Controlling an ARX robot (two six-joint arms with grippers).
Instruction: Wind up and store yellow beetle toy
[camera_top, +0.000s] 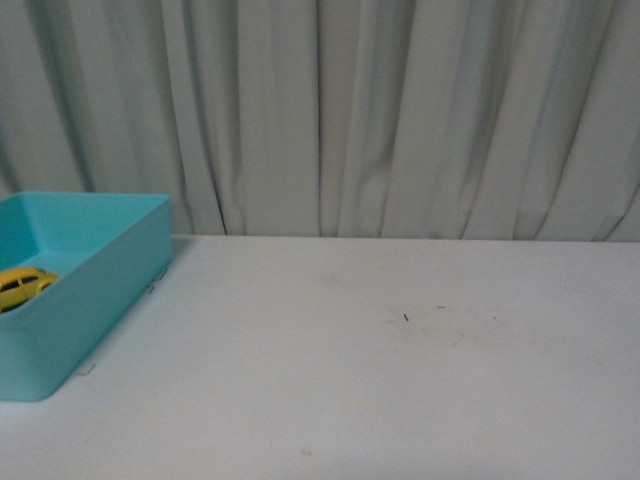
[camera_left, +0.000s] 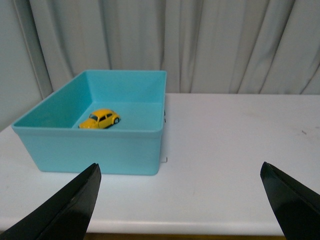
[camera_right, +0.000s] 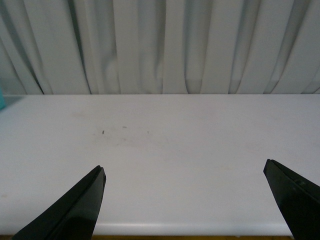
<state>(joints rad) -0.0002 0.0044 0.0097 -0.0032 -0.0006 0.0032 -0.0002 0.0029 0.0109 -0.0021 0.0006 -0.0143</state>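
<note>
The beetle (camera_left: 100, 119) sits on its wheels inside the teal bin (camera_left: 100, 150) at the table's (camera_top: 400, 380) left; both grippers, left (camera_left: 180, 200) and right (camera_right: 182, 202), gape wide and empty. Curtains (camera_top: 400, 110) hang behind.

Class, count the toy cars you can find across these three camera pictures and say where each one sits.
1: one yellow toy car sits on the floor of the turquoise bin at the table's left side. The front view cuts off part of the bin.
</note>
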